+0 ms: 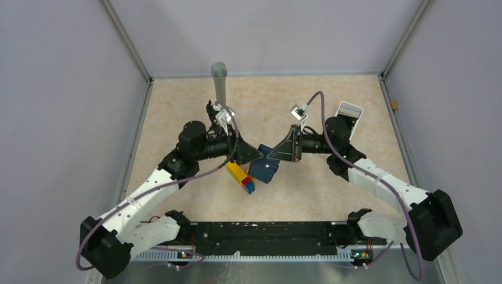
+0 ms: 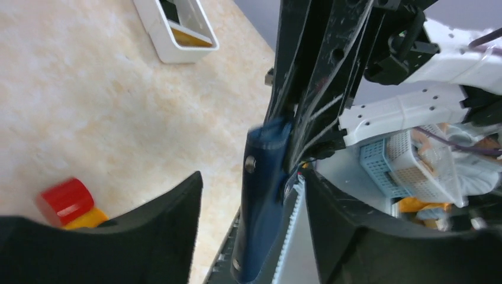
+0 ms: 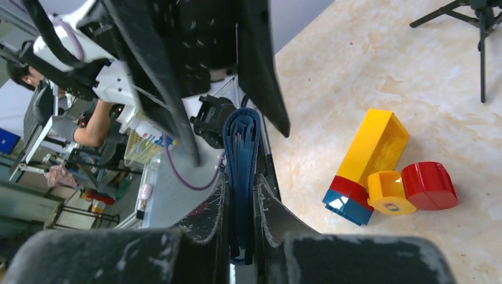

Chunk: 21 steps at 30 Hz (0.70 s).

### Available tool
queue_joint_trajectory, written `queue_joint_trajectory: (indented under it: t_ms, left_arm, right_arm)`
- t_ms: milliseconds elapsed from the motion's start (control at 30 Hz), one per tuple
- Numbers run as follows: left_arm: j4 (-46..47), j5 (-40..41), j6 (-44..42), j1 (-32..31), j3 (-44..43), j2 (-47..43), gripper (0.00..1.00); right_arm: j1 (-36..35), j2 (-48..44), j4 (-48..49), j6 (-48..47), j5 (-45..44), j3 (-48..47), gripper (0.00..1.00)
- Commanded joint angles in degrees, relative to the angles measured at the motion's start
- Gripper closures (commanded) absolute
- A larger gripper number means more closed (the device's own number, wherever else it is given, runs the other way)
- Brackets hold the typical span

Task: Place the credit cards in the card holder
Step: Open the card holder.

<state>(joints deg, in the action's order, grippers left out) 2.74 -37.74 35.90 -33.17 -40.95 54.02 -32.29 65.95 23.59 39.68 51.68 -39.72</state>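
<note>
Top external view: my two arms are reaching in from the near edge of the table (image 1: 177, 106) and meeting near its middle, tips facing each other.
Right gripper (image 3: 241, 184): I am pinching the card holder (image 3: 241, 136) between my right fingers (image 3: 269, 207), with the jaws pressing on both of its faces.
Left gripper (image 2: 253, 180): my left jaws are standing spread, one on each side of the card holder's free end. A gap is showing on one side; on the other I cannot tell whether the finger is touching.
Card holder: it is standing on edge, folded, between the two grippers over the middle of the table, with its snap stud showing in the left wrist view. It is well clear of the table.
Credit cards: I am not making them out for certain. Thin leaves are showing in the holder's upper edge, and I cannot tell whether a card is among them.
Toy bricks (image 1: 241, 176): yellow, red and blue pieces are lying together just beside the card holder, on its left-edge side.
White tray (image 1: 348, 115): it is lying near the far right corner, well apart from both grippers. Something amber is showing inside it, and I cannot tell what.
Grey post (image 1: 219, 80): it is standing upright at the far edge, toward the left.
</note>
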Motion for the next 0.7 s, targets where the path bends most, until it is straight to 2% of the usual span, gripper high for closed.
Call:
queue_joint_trajectory:
  t_ms: [0,67,100,200,300,500,567,667]
  left_arm:
    - [-5.4,-2.3,-5.5,-0.2,-12.4,5.3,0.18]
    - [-11.5,-2.4,-9.1,-0.2,-17.7,7.6,0.05]
    - [-14.1,-2.8,-11.4,-0.2,-19.9,8.5,0.02]
    - [-18.4,-1.6,-16.7,-0.1,-23.4,10.3,0.01]
    - [-17.7,-1.4,-16.9,0.0,-21.4,10.3,0.01]
    - [-10.3,-10.2,-14.3,0.5,-17.0,10.7,0.01]
    - [-9.0,-12.5,-13.4,0.5,-16.6,11.3,0.05]
    - [-6.9,-13.9,-11.8,0.5,-15.6,11.6,0.22]
  right_arm:
    - [-1.1,-2.0,0.1,-2.9,0.8,-3.9,1.00]
    - [-1.1,-2.5,-0.1,-3.4,0.4,-4.2,1.00]
    - [-1.1,-2.8,-0.1,-3.6,0.4,-4.2,1.00]
    - [-1.1,-4.0,2.5,-2.9,1.2,-3.5,1.00]
    - [-1.1,-5.5,6.8,-1.4,1.8,-2.0,1.00]
    - [-1.1,-6.2,5.2,-2.6,4.0,-2.6,1.00]
    - [-1.1,-6.2,4.4,-2.9,4.2,-2.9,1.00]
    - [-1.1,-6.4,4.3,-2.9,4.3,-2.8,1.00]
